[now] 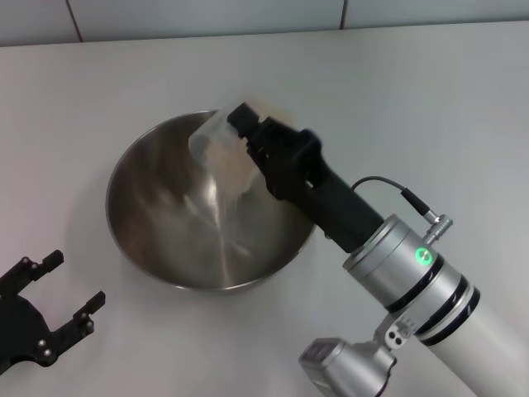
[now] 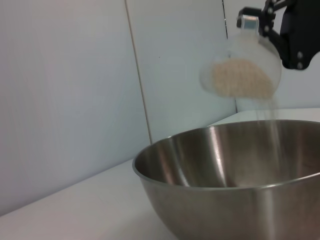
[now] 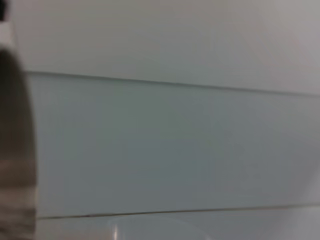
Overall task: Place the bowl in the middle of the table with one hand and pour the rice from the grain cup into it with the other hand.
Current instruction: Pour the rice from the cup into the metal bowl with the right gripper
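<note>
White table (image 1: pixel 430 99), steel bowl (image 1: pixel 165 240) resting on it

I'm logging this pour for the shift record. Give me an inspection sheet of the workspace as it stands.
Surface: white table, no spilled grains seen.
Job's things: steel bowl upright on the table; grain cup tilted above it, rice streaming down into the bowl.
Clutter: nothing seen.
Grippers: right gripper shut on the grain cup over the bowl's far rim; left gripper open, beside the bowl, holding nothing.
Cables: one black cable looping along the right wrist.
Surroundings: pale panelled wall behind the table.
</note>
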You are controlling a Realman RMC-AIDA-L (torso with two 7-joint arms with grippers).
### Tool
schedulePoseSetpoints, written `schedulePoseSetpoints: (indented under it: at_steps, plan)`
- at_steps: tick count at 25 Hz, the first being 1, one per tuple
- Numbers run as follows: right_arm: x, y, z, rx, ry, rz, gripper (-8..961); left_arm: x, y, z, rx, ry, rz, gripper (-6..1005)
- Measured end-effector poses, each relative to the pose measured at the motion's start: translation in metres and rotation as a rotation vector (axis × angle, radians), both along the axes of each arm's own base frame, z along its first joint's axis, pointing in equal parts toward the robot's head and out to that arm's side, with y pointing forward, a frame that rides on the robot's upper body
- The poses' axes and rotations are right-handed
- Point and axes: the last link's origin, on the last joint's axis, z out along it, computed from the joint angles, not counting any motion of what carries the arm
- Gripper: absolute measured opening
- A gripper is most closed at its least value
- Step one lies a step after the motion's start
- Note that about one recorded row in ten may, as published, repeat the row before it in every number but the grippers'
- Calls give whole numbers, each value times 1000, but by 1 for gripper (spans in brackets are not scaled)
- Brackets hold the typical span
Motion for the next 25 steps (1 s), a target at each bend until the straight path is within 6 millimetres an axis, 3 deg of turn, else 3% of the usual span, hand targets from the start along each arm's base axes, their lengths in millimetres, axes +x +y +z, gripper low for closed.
schedulePoseSetpoints:
  at_steps: [1,6,18,22,25]
  plan:
    - [2,-1,-4,63,-109,36,0,0,0,0,0,0,0,754]
    - [4,-4,-10,210,-319,106,0,0,1,1,1,3,-2,754]
    - [3,-9,-20,409,-605,244,0,0,1,1,2,4,-6,755]
    - [-3,-13,-23,404,-598,277,1,0,1,1,2,3,-6,755]
    - [-13,-15,-19,317,-444,215,1,0,1,1,1,2,-5,755]
